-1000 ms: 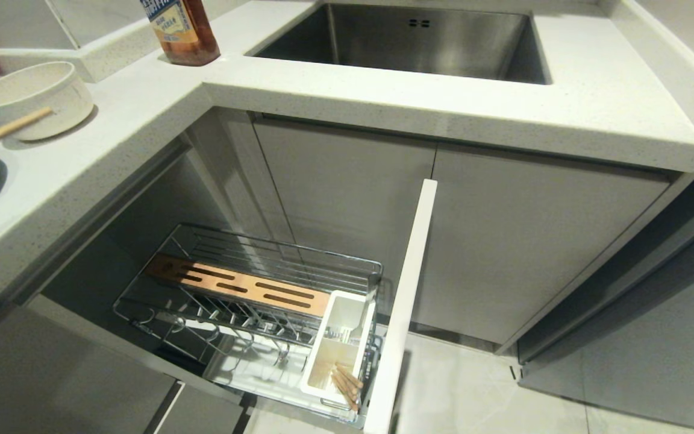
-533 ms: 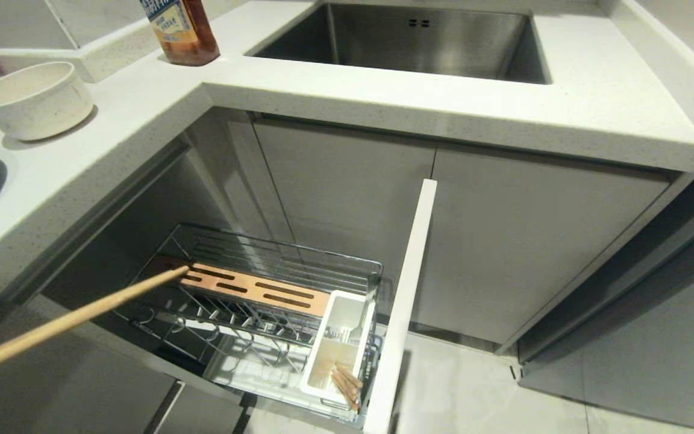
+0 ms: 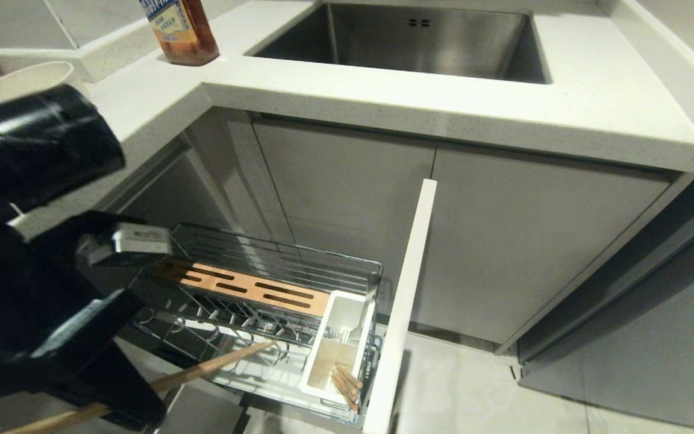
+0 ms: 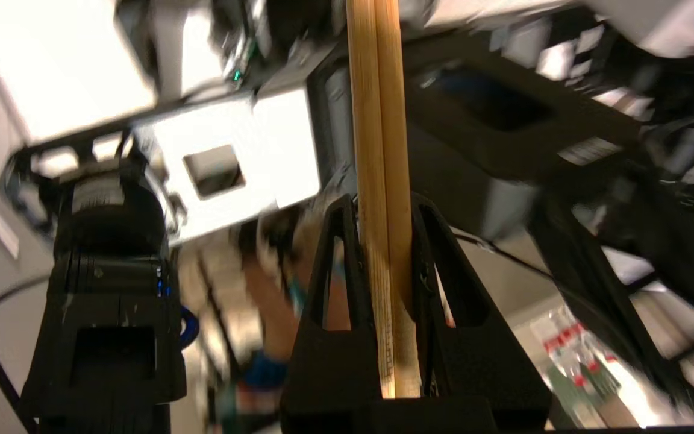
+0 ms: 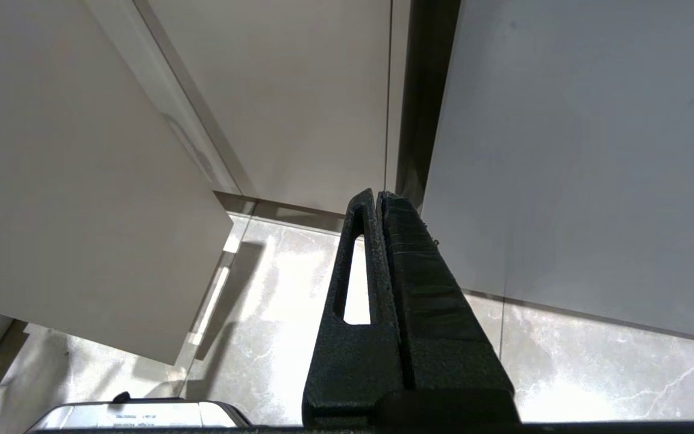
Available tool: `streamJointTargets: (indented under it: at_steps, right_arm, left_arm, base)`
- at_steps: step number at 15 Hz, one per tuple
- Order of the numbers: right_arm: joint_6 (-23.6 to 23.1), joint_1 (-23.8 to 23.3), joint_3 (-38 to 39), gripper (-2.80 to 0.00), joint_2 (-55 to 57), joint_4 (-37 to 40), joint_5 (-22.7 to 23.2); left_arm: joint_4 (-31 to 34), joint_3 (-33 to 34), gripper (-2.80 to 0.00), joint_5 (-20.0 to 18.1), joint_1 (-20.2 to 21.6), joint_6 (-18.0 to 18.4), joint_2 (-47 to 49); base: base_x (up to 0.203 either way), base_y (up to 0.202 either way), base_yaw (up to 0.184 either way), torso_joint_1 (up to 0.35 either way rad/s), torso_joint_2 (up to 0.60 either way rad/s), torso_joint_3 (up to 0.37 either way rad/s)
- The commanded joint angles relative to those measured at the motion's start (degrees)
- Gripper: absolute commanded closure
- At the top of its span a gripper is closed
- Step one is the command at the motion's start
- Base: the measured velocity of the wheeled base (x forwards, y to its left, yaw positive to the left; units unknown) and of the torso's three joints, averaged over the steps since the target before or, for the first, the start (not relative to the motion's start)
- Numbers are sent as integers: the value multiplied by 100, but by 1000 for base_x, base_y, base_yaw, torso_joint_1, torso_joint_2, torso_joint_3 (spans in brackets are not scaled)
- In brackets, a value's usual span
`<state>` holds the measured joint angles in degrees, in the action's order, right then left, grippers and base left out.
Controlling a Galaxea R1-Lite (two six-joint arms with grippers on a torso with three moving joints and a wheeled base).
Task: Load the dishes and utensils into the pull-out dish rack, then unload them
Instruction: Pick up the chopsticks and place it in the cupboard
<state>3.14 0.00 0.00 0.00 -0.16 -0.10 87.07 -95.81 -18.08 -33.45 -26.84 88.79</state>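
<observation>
Wooden chopsticks (image 4: 381, 181) clamped in left tool (image 4: 383, 211) | tips over dish rack (image 3: 250, 289)

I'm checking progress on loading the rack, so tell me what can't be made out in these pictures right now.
- Light-blue plate: head view, hidden behind the left arm.
- Cream bowl: head view, only its rim clears that arm.
- Spoon: in no view.
- Held chopsticks: left wrist view, far end cut off by the edge.
- Background: left wrist view, blurred.

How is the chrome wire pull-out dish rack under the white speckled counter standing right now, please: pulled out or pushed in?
Pulled out: the chrome wire dish rack and its white utensil holder sit exposed beyond the cabinet.
</observation>
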Motion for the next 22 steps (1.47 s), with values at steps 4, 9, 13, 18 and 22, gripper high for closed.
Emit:
streamJointTargets:
  at_steps: [4, 9, 13, 18, 22]
  right_arm:
    - [3, 0, 0, 0, 0, -2, 1]
    - [3, 0, 0, 0, 0, -2, 1]
    - [3, 0, 0, 0, 0, -2, 1]
    - [3, 0, 0, 0, 0, -2, 1]
    - [3, 0, 0, 0, 3, -2, 1]
  left_arm:
    - [-227, 727, 0, -20, -291, -226, 893]
    - [-836, 585, 0, -20, -735, -753, 1155]
    - [-1190, 541, 0, -20, -751, -837, 1409]
    - [-1541, 504, 0, -12, -691, -910, 1976]
    - [-1682, 323, 0, -10, -598, -910, 2409]
  base:
    - [0, 0, 0, 0, 0, 0]
    - [0, 0, 0, 0, 0, 0]
    - [0, 0, 0, 0, 0, 0]
    - [0, 0, 0, 0, 0, 0]
    - [0, 0, 0, 0, 0, 0]
